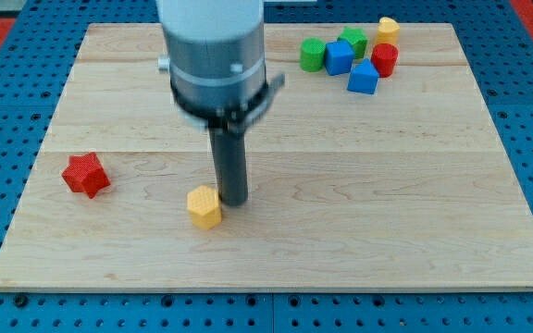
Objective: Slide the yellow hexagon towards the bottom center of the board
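Yellow hexagon (204,207) sits in the lower half of the board (415,231), left of the board's centre line and a little above the bottom edge. Reading from the view's left, we note first a red star-shaped block (86,175) near the left edge, at about 9 o'clock from the hexagon and well apart from it. Next comes the hexagon itself, with my tip (234,202) just beside it at roughly 2 o'clock, touching or nearly so; we cannot tell which. The rod carries no pincer, so we have no open or closed state to report.

We judge the task partly done: the hexagon lies low on the board, yet it still needs to travel toward 4 o'clock to reach bottom centre. With the tip on that same side, we would expect it to go around to about 10 o'clock first.

The hexagon stands upright, one flat face up; it shows no marked long axis or heading.

At the view's top right a cluster of green, blue, red and yellow blocks (359,54) lies far away.
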Robot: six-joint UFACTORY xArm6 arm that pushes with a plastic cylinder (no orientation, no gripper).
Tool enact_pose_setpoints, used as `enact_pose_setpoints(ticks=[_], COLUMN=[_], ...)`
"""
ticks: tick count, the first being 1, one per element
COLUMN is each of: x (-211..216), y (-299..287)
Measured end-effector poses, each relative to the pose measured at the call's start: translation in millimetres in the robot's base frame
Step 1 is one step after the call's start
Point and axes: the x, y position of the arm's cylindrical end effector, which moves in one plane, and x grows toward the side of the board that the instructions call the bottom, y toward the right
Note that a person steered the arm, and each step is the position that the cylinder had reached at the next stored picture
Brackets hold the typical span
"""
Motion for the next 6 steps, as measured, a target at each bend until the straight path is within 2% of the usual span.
enact_pose_setpoints(ticks=[1,2,3,4,5,6], x=[-16,-80,-63,-25,-19,-54], y=[19,21,-51,-42,24,-32])
